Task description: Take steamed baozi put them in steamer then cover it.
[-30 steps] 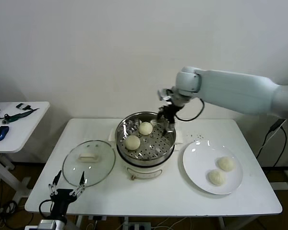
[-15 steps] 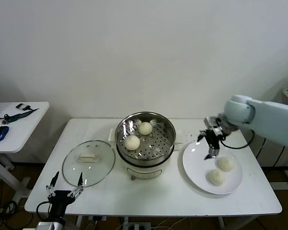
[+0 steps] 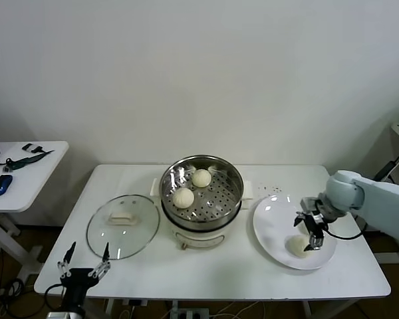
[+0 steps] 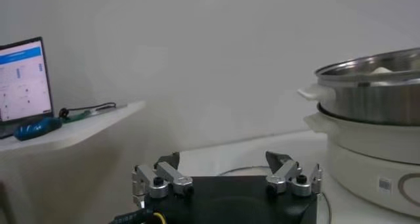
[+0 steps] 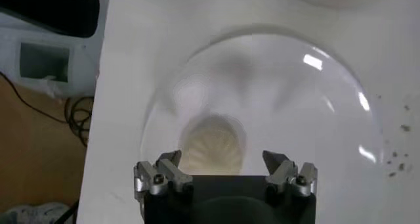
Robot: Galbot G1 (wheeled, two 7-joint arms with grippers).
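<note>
The left gripper (image 3: 84, 271) idles well above the tabletop's (image 3: 206, 272) near edge, fingers spread. On the flat white round plate (image 3: 269, 229), the right gripper (image 3: 310, 231) has swung back from the steamer and now hangs with fingers wide open over the cream-white dough buns (image 3: 298, 246), gripping nothing. Left of it the clear glass lid (image 3: 123, 225) lies flat. Farther back, the shiny steel steamer basket (image 3: 201, 192) holds two buns, so I judge half remain
</note>
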